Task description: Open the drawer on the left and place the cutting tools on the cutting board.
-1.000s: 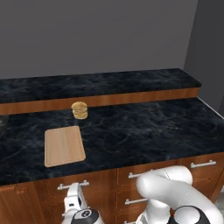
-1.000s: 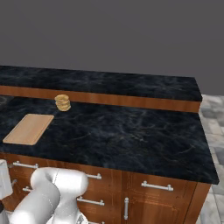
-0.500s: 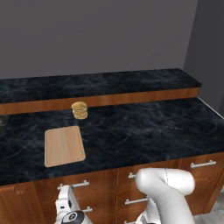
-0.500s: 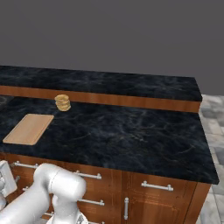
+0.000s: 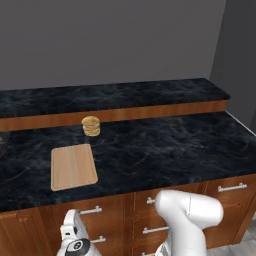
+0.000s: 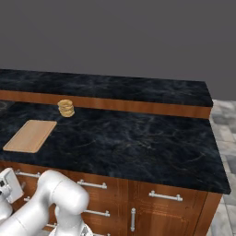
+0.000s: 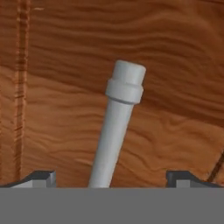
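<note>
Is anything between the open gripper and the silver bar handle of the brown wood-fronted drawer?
Nothing visible. In the hand view the silver bar handle runs up between the two dark fingertips of the open gripper, against the drawer front.

Black marble-veined counter (image 5: 165, 145), white-streaked. Light-tan cutting board (image 5: 73, 167) with faint grain. Brown wood drawer (image 7: 65, 52) front, wavy darker grain, pale silver-grey handle (image 7: 117, 127). Golden-tan round stack (image 5: 91, 125). Plain grey wall (image 5: 110, 40).

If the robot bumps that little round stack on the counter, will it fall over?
Probably it could. The round stack looks like several thin tan discs piled up, so a push might slide them apart. It sits about as tall as it is wide on the counter, so tipping whole seems possible too.
</note>
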